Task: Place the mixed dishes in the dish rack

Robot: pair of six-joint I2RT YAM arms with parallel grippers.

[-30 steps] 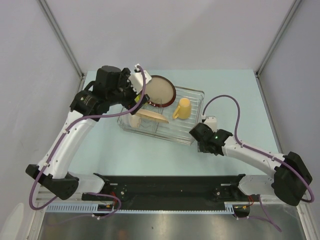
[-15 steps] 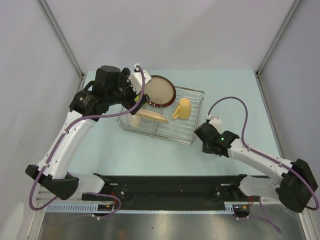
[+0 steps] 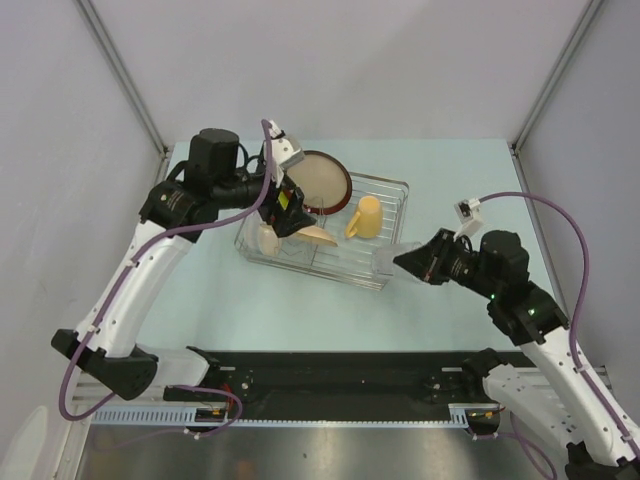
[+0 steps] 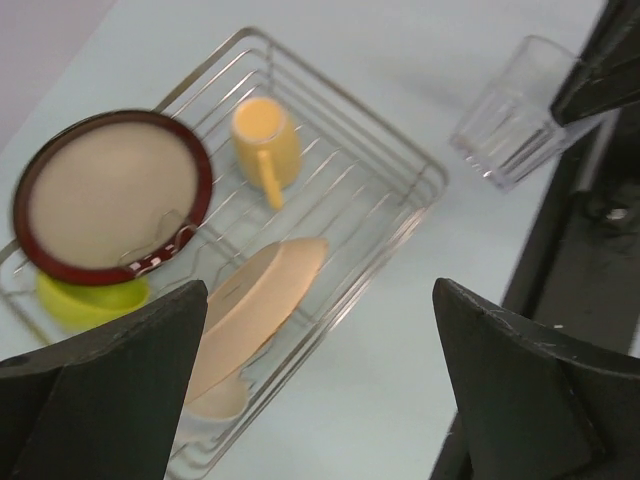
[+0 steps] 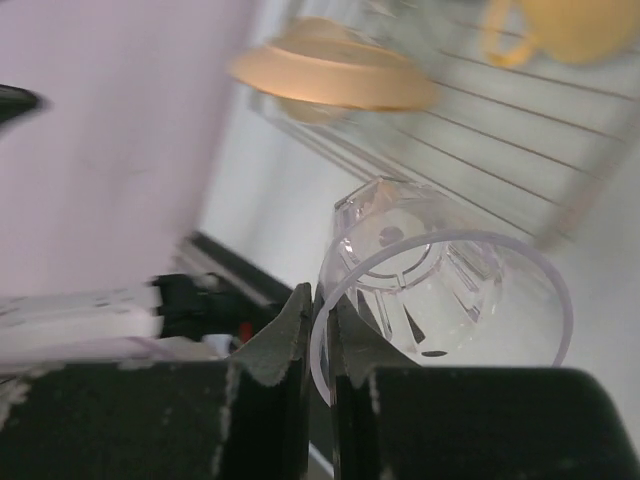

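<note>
The dish rack (image 3: 385, 186) holds the dark-red-rimmed plate (image 3: 318, 180) upright, the pale yellow mug (image 3: 365, 218), the beige plate (image 3: 308, 233) leaning, and the white bowl (image 3: 267, 241). The left wrist view also shows the lime-green bowl (image 4: 85, 300) behind the red-rimmed plate (image 4: 110, 195). My left gripper (image 3: 288, 215) hovers open and empty over the rack's left part. My right gripper (image 3: 415, 262) is shut on the rim of the small clear glass (image 5: 450, 280) and holds it tilted beside the rack's near right corner. The glass shows in the top view (image 3: 388, 259) too.
The black rail (image 3: 340, 372) of the arm bases runs along the near edge. Grey walls stand close on the left and right. The rack (image 4: 400, 165) lies at a slant on the light blue table (image 3: 300, 310).
My right arm has risen and swung its wrist round, now carrying the glass above the table beside the rack. My left gripper has turned and moved right over the rack.
</note>
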